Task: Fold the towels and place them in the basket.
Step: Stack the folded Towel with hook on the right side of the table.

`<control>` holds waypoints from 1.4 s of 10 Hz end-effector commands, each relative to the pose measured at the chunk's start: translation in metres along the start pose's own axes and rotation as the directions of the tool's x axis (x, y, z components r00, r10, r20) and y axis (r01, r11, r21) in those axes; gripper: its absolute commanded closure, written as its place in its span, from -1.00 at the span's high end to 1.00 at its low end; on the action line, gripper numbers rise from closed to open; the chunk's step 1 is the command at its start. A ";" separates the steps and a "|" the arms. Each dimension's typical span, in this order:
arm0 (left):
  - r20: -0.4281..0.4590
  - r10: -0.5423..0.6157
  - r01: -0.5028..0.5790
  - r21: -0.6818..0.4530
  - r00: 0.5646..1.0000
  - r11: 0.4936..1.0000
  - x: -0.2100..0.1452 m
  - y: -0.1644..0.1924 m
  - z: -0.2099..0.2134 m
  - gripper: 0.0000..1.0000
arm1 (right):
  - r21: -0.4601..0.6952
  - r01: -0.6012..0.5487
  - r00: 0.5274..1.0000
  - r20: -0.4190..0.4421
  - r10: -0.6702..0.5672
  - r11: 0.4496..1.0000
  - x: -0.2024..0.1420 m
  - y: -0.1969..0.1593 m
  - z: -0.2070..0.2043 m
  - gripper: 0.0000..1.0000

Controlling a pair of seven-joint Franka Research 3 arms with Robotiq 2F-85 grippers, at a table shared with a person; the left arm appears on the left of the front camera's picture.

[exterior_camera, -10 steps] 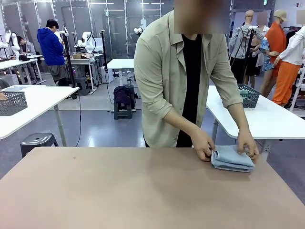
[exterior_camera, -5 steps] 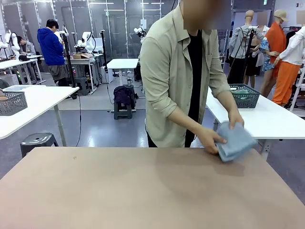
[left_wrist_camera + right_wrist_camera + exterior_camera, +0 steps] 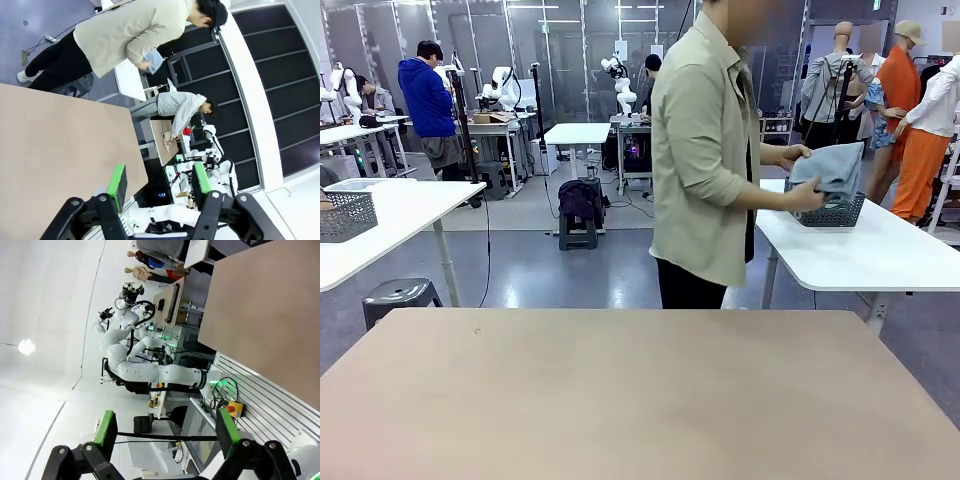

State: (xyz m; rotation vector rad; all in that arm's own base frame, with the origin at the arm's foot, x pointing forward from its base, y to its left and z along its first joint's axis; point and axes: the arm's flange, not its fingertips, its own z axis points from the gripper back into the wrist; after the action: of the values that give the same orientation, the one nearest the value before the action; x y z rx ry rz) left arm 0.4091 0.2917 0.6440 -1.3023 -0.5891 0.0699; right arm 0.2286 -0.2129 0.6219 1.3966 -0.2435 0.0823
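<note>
The left gripper (image 3: 159,186) stands with its jaws apart and nothing between the green pads, raised off the bench (image 3: 620,390) and looking across its brown top toward the far edge; the right gripper (image 3: 163,434) is spread wide too, gripping nothing, and aimed away past the bench's side toward other tables. Going left to right in the front view, the bench top lies bare, then the person (image 3: 705,150) stands just beyond its far edge, turned toward the white side table (image 3: 880,255) at the right. Both of the person's hands hold a folded towel (image 3: 832,168) in the air, directly over the basket (image 3: 840,212) on that side table's far left part. The towel's long axis runs roughly level, in line with the basket. By my judgement the person's hands, not either gripper, are placed to lower it in; both arms are well apart from it. The left wrist view shows the towel as a small blue patch at the person's hands, while the front view shows the basket beneath it.
</note>
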 end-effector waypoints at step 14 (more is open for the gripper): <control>-0.169 0.126 -0.115 0.068 0.977 0.991 -0.007 0.033 0.009 1.00 | 0.094 0.025 0.998 -0.060 -0.020 0.995 0.041 -0.054 -0.004 1.00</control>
State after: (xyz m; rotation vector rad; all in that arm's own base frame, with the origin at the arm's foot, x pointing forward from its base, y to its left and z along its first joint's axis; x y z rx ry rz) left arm 0.4102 0.2992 0.6091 -1.2773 -0.3971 0.0780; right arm 0.2767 -0.2112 0.5758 1.4795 -0.1597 0.0807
